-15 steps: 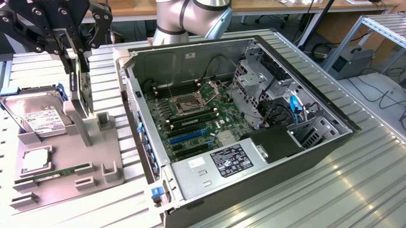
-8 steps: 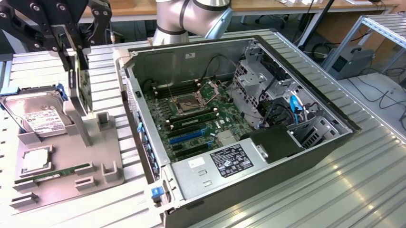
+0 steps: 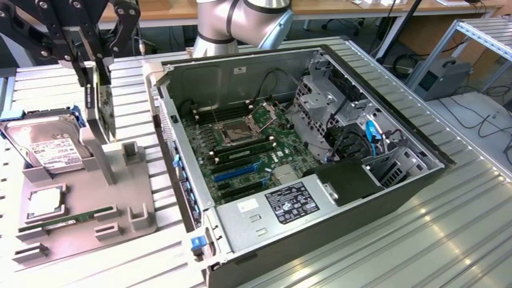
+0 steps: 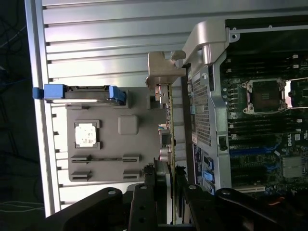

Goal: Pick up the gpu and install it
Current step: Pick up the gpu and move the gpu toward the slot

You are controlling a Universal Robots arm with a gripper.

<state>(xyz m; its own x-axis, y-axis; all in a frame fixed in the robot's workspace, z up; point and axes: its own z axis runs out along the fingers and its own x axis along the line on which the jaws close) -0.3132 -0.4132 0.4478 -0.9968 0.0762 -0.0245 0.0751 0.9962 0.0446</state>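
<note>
Black tool [image 4: 168,192] partly closed, pinching the gpu [image 4: 170,139] beside the open computer case [image 3: 384,198].
Nearest the tool, the card hangs upright on edge over the grey parts tray [image 3: 104,198], its silver bracket [image 4: 162,72] at the far end, just beside the case wall. In my judgement that bracket could snag the wall on the way across. Gripped so narrowly, the thin card might also tilt or slip.
</note>
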